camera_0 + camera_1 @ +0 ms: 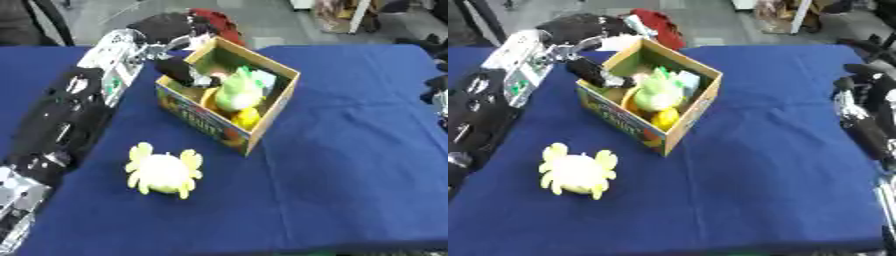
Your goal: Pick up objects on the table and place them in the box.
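Note:
A cardboard box [199, 119] with a colourful fruit print stands at the table's middle back. It holds a green plush toy [236, 90], a yellow thing [247, 118] and a pale blue thing [264, 80]. A yellow crab-like plush [164, 172] lies on the cloth in front of the box, to its left. My left hand [164, 26] hovers at the box's far left corner, and one dark finger [178, 70] reaches over the left wall into the box. It grasps nothing that I can see. My right hand [866, 107] hovers open at the right edge, fingers sideways.
A blue cloth [350, 165] covers the table. My left arm [70, 115] lies along its left side, close to the crab plush. Something red [219, 22] shows behind the box, beyond the table's far edge.

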Robot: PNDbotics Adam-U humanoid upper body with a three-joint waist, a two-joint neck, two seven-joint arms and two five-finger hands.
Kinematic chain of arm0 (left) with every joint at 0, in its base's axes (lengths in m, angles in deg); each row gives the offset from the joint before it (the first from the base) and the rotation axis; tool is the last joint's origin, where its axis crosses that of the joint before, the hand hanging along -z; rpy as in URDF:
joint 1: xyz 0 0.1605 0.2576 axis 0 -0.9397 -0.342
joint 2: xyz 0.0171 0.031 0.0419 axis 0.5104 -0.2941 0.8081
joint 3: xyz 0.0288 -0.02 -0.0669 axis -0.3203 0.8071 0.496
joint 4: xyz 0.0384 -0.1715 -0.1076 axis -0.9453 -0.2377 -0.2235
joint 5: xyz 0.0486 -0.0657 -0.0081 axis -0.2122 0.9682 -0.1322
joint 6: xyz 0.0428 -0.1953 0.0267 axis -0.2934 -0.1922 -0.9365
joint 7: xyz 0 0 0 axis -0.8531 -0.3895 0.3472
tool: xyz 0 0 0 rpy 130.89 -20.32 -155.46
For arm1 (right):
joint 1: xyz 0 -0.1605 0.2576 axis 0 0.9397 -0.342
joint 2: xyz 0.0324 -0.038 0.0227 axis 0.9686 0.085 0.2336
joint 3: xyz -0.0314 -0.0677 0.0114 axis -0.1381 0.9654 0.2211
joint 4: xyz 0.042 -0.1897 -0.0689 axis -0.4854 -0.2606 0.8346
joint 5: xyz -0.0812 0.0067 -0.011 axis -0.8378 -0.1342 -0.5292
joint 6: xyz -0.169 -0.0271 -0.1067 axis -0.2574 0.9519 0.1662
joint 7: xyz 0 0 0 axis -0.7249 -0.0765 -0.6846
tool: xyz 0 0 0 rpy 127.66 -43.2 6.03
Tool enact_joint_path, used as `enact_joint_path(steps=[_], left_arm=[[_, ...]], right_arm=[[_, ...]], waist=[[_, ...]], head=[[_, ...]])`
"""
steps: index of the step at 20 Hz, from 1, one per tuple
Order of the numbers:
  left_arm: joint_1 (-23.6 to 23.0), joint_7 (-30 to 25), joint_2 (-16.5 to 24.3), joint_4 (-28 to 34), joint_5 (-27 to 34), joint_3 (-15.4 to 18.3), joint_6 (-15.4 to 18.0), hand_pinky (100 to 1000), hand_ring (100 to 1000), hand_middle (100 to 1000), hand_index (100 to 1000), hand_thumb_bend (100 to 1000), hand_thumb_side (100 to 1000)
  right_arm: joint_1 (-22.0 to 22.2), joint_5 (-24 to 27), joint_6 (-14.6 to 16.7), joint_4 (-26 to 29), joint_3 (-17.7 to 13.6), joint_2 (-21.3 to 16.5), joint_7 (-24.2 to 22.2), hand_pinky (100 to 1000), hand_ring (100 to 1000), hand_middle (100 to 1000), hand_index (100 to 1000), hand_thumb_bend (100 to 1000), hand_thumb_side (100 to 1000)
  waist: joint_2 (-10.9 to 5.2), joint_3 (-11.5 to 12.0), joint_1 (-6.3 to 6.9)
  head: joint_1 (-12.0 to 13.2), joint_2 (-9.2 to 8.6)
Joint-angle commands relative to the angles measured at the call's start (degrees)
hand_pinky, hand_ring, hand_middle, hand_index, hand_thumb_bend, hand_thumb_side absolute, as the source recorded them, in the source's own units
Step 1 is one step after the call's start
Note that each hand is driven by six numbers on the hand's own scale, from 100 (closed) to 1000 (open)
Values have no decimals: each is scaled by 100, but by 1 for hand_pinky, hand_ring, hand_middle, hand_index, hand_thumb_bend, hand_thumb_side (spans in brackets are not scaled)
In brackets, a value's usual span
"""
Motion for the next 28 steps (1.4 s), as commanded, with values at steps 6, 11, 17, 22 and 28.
enact_joint_path(steps=[6, 11, 17, 22, 28], left_arm=[[-748, -1658, 1597, 1686, 1554, -300, 57, 809, 734, 773, 915, 485, 558], [-1170, -2107, 1965, 2274, 2058, -566, -95, 816, 753, 797, 923, 533, 633], [-1255, -2468, 1884, 2371, 2097, -1086, -105, 840, 786, 836, 930, 577, 635], [-1325, -2186, 1692, 2292, 1358, -1276, 27, 858, 809, 863, 946, 629, 615], [-1561, -1931, 1427, 1972, 1047, -1405, 175, 820, 771, 835, 934, 579, 563]], right_arm=[[-38, 1, -2, 12, -55, -183, 25, 621, 580, 611, 808, 100, 595], [-43, -2, 5, 4, -44, -187, 16, 621, 580, 610, 808, 100, 595], [-36, -1, 9, -3, -33, -184, 2, 621, 580, 610, 808, 100, 594], [-31, 0, 8, -1, -35, -181, 3, 622, 580, 610, 808, 100, 593], [-38, -1, 7, 0, -39, -162, 6, 621, 580, 610, 808, 100, 592]], waist=[[-82, 127, 120], [-83, 148, 145], [-92, 116, 152], [-89, 100, 140], [-73, 85, 123]], head=[[-108, -68], [-108, -76], [-86, -61], [-83, -53], [-79, -63]])
